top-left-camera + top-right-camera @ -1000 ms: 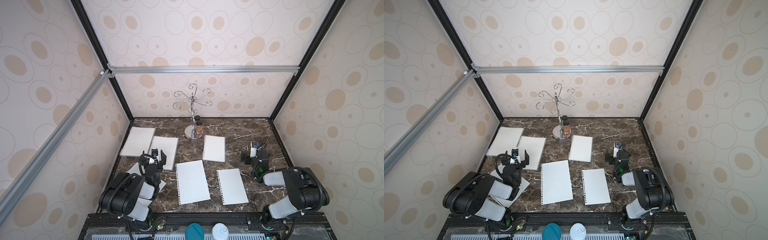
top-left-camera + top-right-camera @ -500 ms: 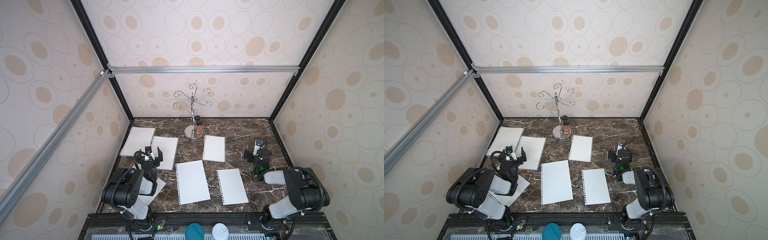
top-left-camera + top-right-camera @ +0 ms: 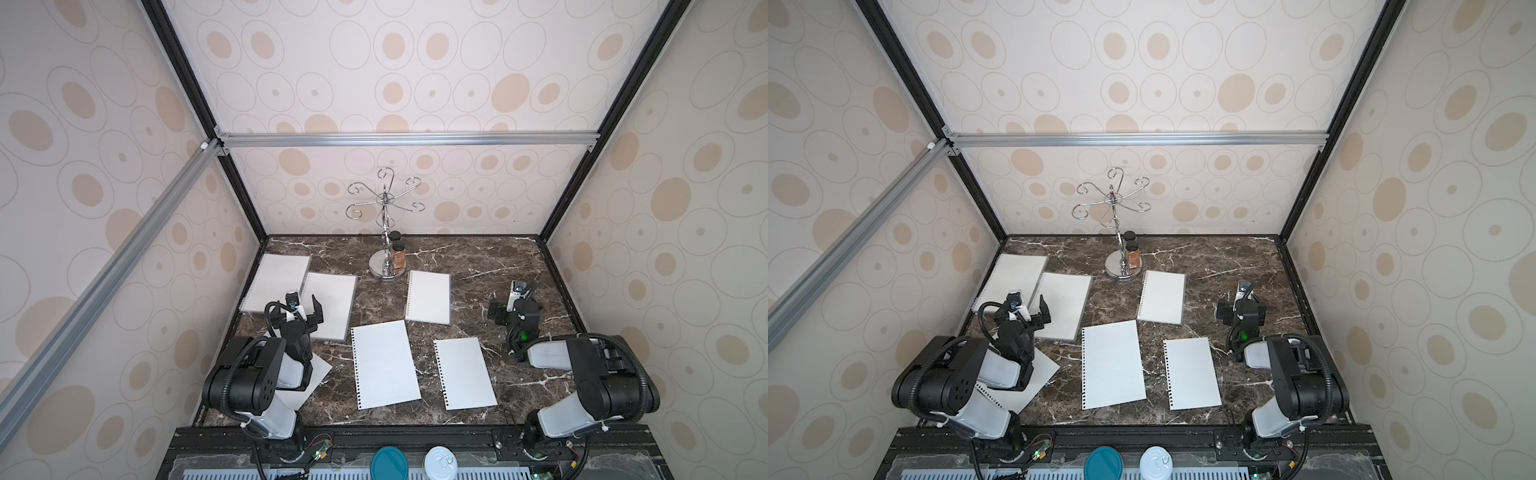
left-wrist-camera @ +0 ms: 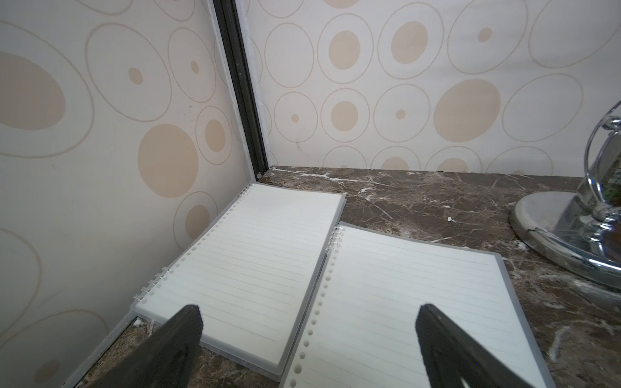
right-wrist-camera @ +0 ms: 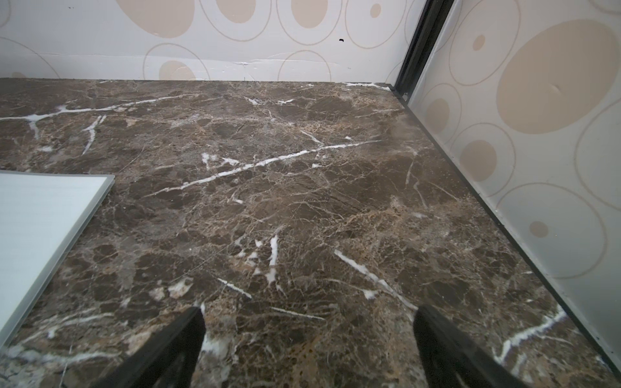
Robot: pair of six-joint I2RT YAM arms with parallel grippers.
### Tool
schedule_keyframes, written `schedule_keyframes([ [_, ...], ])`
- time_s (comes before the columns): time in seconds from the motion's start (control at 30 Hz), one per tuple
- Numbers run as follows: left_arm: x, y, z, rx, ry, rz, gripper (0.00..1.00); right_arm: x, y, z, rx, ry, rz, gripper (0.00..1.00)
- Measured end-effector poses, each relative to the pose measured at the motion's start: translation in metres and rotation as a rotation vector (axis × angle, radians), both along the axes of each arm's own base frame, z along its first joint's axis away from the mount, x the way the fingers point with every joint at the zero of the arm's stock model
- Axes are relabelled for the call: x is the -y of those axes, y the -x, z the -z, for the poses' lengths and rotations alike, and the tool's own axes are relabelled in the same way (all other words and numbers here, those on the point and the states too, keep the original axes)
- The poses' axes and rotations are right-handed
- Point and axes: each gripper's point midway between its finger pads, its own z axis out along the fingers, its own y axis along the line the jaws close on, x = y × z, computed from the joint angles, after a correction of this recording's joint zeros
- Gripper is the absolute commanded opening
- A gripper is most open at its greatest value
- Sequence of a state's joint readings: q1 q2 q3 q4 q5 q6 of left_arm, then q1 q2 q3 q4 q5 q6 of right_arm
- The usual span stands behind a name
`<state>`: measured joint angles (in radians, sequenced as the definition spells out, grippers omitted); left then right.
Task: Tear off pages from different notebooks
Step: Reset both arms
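While both claws stand released with nothing between the fingers, the left gripper (image 4: 309, 319) hovers above the near ends of the corner notebook (image 3: 276, 282) and the second notebook (image 3: 330, 305), which lie touching at the far left of the marble table (image 3: 478, 257). The right gripper (image 5: 307, 319) hangs over bare marble, right of the third notebook (image 3: 428, 297), which lies near a chrome stand (image 3: 386, 266). Nearer the front, the large page (image 3: 384, 363) and the small page (image 3: 464, 372) lie flat side by side, and another page (image 3: 320, 370) lies partly under the left arm.
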<state>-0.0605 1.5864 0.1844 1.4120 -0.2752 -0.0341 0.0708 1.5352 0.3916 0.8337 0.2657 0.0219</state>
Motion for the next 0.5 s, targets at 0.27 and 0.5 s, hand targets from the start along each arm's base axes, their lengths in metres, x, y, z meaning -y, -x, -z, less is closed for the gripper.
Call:
schedule_keyframes([
  [0.27,0.0005,-0.0001,0.0002,-0.001,0.001,0.003,1.0,0.0,0.0001,0.0006,-0.003,0.0,0.0,1.0],
  [0.5,0.0007,-0.0002,0.0003,-0.001,0.001,0.004,1.0,-0.0026,0.0022,-0.0021,0.025,0.003,-0.009,1.0],
])
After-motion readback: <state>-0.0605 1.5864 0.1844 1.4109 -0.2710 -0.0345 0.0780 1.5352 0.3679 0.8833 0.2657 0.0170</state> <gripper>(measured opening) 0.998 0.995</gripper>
